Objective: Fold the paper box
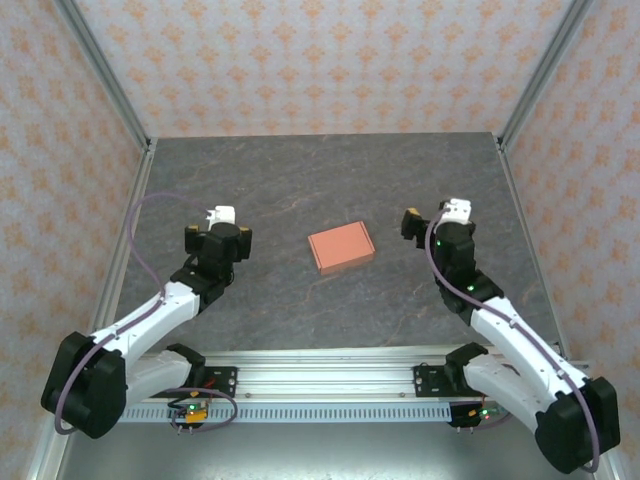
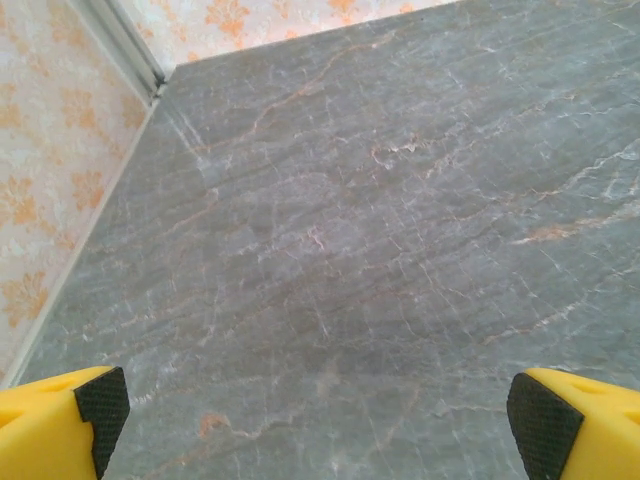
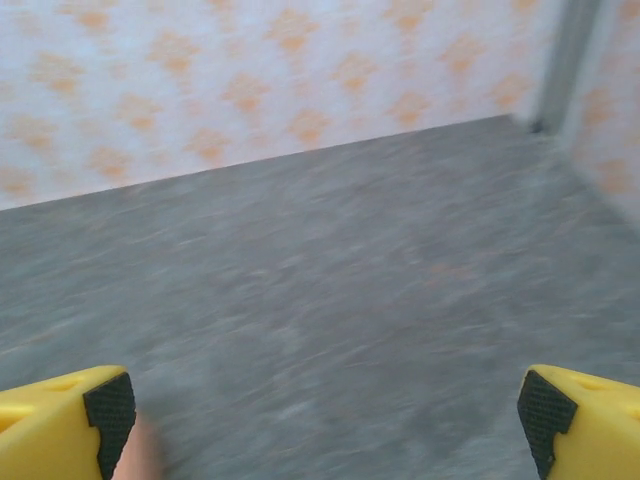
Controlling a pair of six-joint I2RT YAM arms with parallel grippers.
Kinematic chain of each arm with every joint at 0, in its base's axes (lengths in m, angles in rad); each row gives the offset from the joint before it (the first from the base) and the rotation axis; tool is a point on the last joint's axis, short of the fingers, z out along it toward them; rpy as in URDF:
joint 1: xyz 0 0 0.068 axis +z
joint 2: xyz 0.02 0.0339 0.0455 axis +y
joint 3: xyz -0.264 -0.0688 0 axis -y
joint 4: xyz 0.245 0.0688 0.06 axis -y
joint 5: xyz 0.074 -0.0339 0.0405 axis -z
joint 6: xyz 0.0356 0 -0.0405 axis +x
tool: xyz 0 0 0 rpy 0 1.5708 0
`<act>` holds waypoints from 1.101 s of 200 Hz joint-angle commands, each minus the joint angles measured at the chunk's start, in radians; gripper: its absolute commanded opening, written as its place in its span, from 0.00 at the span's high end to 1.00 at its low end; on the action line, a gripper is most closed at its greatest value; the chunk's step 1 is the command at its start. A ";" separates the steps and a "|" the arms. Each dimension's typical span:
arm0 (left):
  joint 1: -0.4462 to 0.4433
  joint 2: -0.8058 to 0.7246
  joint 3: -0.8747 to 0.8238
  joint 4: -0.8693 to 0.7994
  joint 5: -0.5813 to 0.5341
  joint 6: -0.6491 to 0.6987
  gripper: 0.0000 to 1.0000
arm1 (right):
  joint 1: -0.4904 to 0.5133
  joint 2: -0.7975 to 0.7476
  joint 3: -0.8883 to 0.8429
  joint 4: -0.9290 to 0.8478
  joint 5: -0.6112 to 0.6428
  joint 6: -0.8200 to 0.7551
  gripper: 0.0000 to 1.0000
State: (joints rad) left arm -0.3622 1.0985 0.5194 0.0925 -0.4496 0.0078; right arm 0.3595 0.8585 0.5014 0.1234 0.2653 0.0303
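- Left gripper (image 2: pixel 320 428): jaws spread wide and holding nothing. There is bare table (image 2: pixel 330 250) between and ahead of the pads (image 2: pixel 100 405).
- Box (image 1: pixel 341 248): lies flat on the table as a closed-looking rectangle. It sits outside both sets of jaws, to the right of the left jaws and to the left of the right jaws, well apart from each.
- Right gripper (image 3: pixel 325 425): jaws also wide and holding nothing. The wrist view is smeared. A pinkish blur sits just inside the left pad (image 3: pixel 108 410); you cannot tell if it is the box edge.

Risks, my read:
- The box lies loose on a smooth top. Push it from the left jaws alone and it will likely skid right instead of creasing; brace it from the other side.
- The card is thin. Close the jaws across the body and you may dent a wall or spring a flap.
- You cannot tell from above whether the tabs are seated. Treat it as done too early and a flap could lift.
- The box lies between the two arms. Bring both in at once and the fingers could clash over it.
- While the right wrist view is smeared, use the top view to place those jaws.

Writing: no readable text, brand or label on the box, grippers or table. The walls carry an orange motif, not text.
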 commanded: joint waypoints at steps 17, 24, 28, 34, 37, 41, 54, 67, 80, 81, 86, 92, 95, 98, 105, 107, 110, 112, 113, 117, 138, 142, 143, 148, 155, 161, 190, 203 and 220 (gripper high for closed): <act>0.115 0.066 -0.084 0.272 0.092 0.023 0.00 | -0.138 0.040 -0.161 0.312 0.076 -0.058 0.01; 0.132 0.086 -0.093 0.304 0.111 0.020 0.00 | -0.161 0.077 -0.189 0.371 0.047 -0.048 0.01; 0.142 0.100 -0.098 0.321 0.115 0.017 0.00 | -0.172 0.098 -0.203 0.407 0.030 -0.048 0.01; 0.155 0.121 -0.107 0.356 0.120 0.011 0.00 | -0.187 0.134 -0.220 0.457 -0.003 -0.056 0.01; 0.161 0.134 -0.111 0.377 0.127 0.007 0.00 | -0.192 0.154 -0.224 0.480 -0.017 -0.064 0.01; 0.170 0.152 -0.117 0.403 0.133 -0.001 0.00 | -0.198 0.179 -0.230 0.505 -0.032 -0.080 0.01; 0.188 0.187 -0.095 0.407 0.116 -0.015 0.00 | -0.211 0.269 -0.232 0.578 -0.057 -0.112 0.01; 0.219 0.225 -0.085 0.454 0.149 -0.030 0.00 | -0.233 0.365 -0.242 0.686 -0.103 -0.125 0.01; 0.234 0.267 -0.056 0.463 0.169 0.002 0.00 | -0.256 0.458 -0.223 0.740 -0.154 -0.136 0.01; 0.234 0.271 -0.054 0.465 0.170 0.004 0.00 | -0.257 0.466 -0.220 0.743 -0.158 -0.137 0.01; 0.238 0.285 -0.053 0.491 0.177 0.018 0.00 | -0.266 0.497 -0.204 0.741 -0.175 -0.133 0.01; 0.249 0.309 -0.062 0.542 0.188 0.022 0.00 | -0.275 0.534 -0.187 0.737 -0.193 -0.129 0.01; 0.258 0.324 -0.060 0.542 0.194 0.011 0.00 | -0.279 0.556 -0.182 0.746 -0.202 -0.129 0.01; 0.269 0.340 -0.057 0.548 0.205 0.001 0.00 | -0.282 0.577 -0.178 0.756 -0.205 -0.127 0.01; 0.284 0.376 -0.061 0.588 0.238 -0.005 0.00 | -0.286 0.621 -0.168 0.777 -0.205 -0.123 0.01; 0.286 0.380 -0.065 0.603 0.245 -0.002 0.00 | -0.287 0.636 -0.165 0.785 -0.207 -0.122 0.01; 0.289 0.376 -0.069 0.600 0.253 -0.004 0.00 | -0.287 0.657 -0.162 0.800 -0.207 -0.122 0.01; 0.290 0.370 -0.071 0.590 0.256 -0.006 0.00 | -0.289 0.668 -0.159 0.813 -0.206 -0.121 0.01; 0.290 0.369 -0.070 0.587 0.259 -0.007 0.00 | -0.290 0.673 -0.157 0.818 -0.205 -0.121 0.01; 0.290 0.374 -0.079 0.610 0.265 -0.005 0.00 | -0.290 0.681 -0.151 0.816 -0.201 -0.121 0.01; 0.310 0.397 -0.089 0.637 0.334 -0.002 0.00 | -0.302 0.675 -0.122 0.746 -0.190 -0.099 0.00; 0.317 0.404 -0.096 0.666 0.352 0.001 0.00 | -0.305 0.676 -0.120 0.738 -0.185 -0.092 0.00; 0.318 0.405 -0.097 0.671 0.355 0.002 0.00 | -0.306 0.675 -0.119 0.732 -0.185 -0.089 0.00; 0.319 0.403 -0.093 0.654 0.369 0.005 0.00 | -0.313 0.661 -0.109 0.696 -0.189 -0.083 0.01; 0.325 0.402 -0.087 0.645 0.388 0.005 0.00 | -0.317 0.667 -0.109 0.705 -0.188 -0.082 0.01; 0.325 0.405 -0.091 0.654 0.390 0.006 0.00 | -0.316 0.671 -0.113 0.720 -0.186 -0.083 0.01; 0.326 0.404 -0.088 0.649 0.391 0.006 0.00 | -0.318 0.667 -0.110 0.707 -0.173 -0.074 0.01; 0.326 0.405 -0.090 0.649 0.390 0.007 0.00 | -0.318 0.667 -0.107 0.702 -0.176 -0.076 0.01; 0.325 0.403 -0.090 0.649 0.390 0.006 0.00 | -0.318 0.668 -0.096 0.678 -0.176 -0.076 0.01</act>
State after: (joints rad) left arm -0.0448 1.5021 0.4290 0.7021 -0.0734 0.0086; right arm 0.0467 1.5307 0.3771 0.8085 0.0887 -0.0605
